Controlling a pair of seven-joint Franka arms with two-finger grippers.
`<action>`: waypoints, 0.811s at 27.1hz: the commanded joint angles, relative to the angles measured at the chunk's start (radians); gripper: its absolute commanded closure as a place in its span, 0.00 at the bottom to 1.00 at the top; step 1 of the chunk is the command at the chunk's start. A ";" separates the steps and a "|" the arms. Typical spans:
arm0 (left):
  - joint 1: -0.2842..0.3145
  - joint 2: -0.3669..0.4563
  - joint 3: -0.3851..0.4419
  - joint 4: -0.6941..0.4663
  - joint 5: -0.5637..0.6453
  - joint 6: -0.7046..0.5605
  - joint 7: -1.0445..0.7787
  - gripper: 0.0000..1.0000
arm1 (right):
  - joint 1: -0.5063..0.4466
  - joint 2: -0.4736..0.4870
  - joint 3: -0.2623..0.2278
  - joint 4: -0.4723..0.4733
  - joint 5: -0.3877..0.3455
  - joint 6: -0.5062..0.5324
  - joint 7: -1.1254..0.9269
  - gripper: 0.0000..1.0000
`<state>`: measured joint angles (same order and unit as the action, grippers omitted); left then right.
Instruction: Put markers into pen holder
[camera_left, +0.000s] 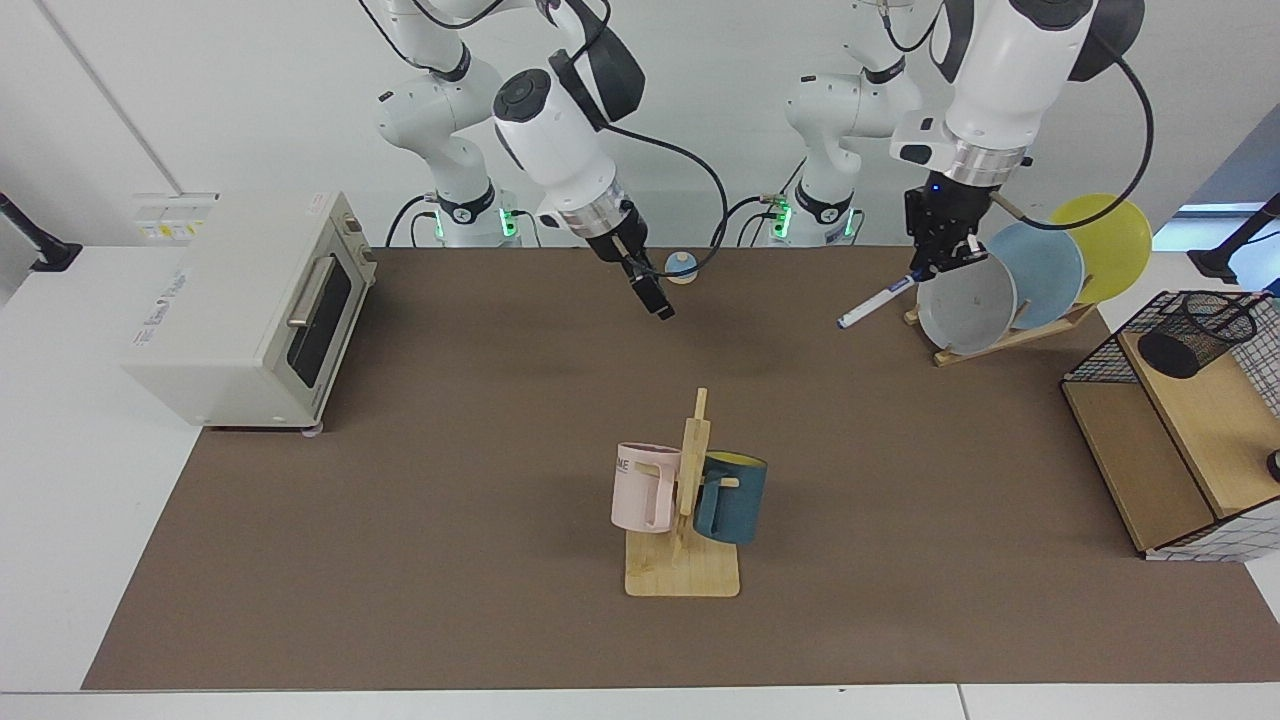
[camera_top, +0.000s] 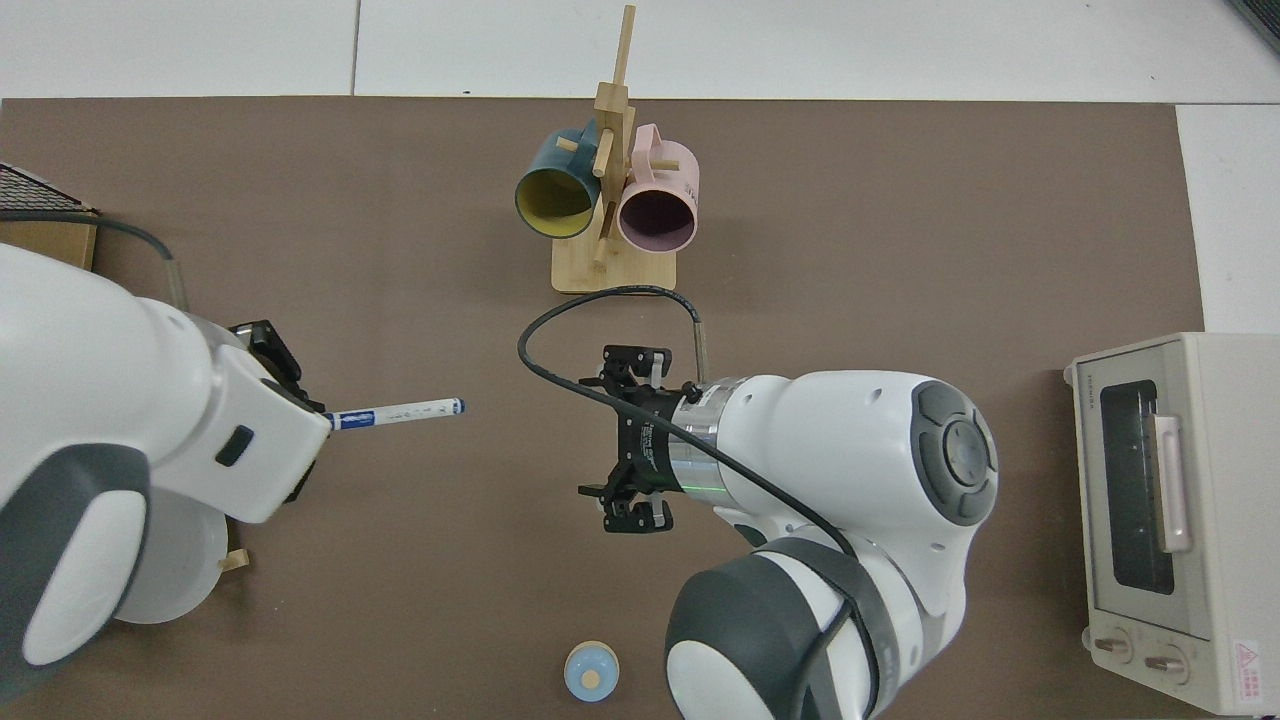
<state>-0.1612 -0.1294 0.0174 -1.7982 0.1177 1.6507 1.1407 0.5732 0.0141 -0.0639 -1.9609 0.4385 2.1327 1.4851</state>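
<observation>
A white marker (camera_left: 880, 298) with a blue cap hangs slanted above the mat, just in front of the grey plate. My left gripper (camera_left: 938, 262) is shut on its upper end. In the top view the marker (camera_top: 400, 412) sticks out sideways from under the left hand. My right gripper (camera_left: 655, 298) hovers over the back middle of the mat, open and holding nothing; its fingers are spread wide in the top view (camera_top: 628, 440). The pen holder (camera_left: 1195, 340), a black mesh cup, stands upright on the wooden top of the rack at the far right.
A plate stand (camera_left: 1000, 340) holds grey, blue and yellow plates right beside the marker. The wire-grid rack (camera_left: 1150, 450) stands at the right edge. A mug tree (camera_left: 690, 500) with a pink and a blue mug stands mid-mat, a toaster oven (camera_left: 250, 310) at the left, and a small blue knob (camera_left: 682, 265) at the back.
</observation>
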 joint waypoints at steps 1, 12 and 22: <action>-0.003 0.019 0.061 0.034 0.105 -0.005 0.083 1.00 | -0.090 -0.031 0.007 -0.004 -0.093 -0.131 -0.355 0.01; -0.003 0.100 0.262 0.177 0.376 -0.005 0.342 1.00 | -0.249 -0.089 0.006 -0.001 -0.294 -0.218 -0.961 0.01; 0.019 0.192 0.381 0.281 0.528 0.158 0.612 1.00 | -0.391 -0.080 0.009 0.033 -0.440 -0.203 -1.318 0.01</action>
<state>-0.1582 -0.0099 0.3477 -1.6035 0.6142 1.7430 1.6520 0.2463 -0.0678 -0.0723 -1.9584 0.0409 1.9332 0.3061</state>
